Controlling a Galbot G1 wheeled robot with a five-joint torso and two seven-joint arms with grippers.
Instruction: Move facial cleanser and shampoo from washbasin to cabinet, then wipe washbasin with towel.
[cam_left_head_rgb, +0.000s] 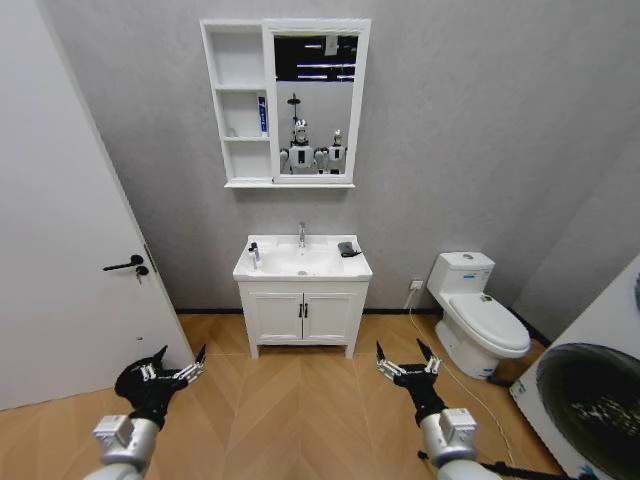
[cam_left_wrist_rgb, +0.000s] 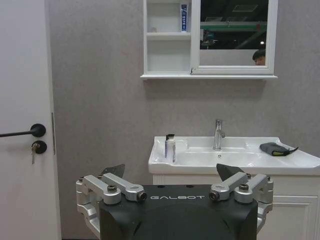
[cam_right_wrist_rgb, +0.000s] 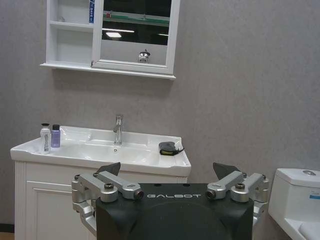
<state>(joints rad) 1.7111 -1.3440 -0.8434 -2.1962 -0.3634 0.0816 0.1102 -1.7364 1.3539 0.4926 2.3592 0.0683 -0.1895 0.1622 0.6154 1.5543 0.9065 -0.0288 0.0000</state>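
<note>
Fingers (cam_left_head_rgb: 197, 361) spread; bottles (cam_right_wrist_rgb: 50, 137), towel (cam_left_head_rgb: 348, 249) on washbasin (cam_left_head_rgb: 300, 270).

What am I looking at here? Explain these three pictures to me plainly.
This is a two-armed wheeled robot standing back in a bathroom. The head view looks down from its head: the left pincer and right pincer both hang open and empty above the wood floor. The other two views come from a camera on each wrist, looking past that arm's own pincer.

Ahead is the washbasin. On its rim stand a white pump bottle and a small purple bottle, with a dark towel on the other side of the tap. Above hangs the cabinet, with a blue-and-white tube on one shelf.
</note>
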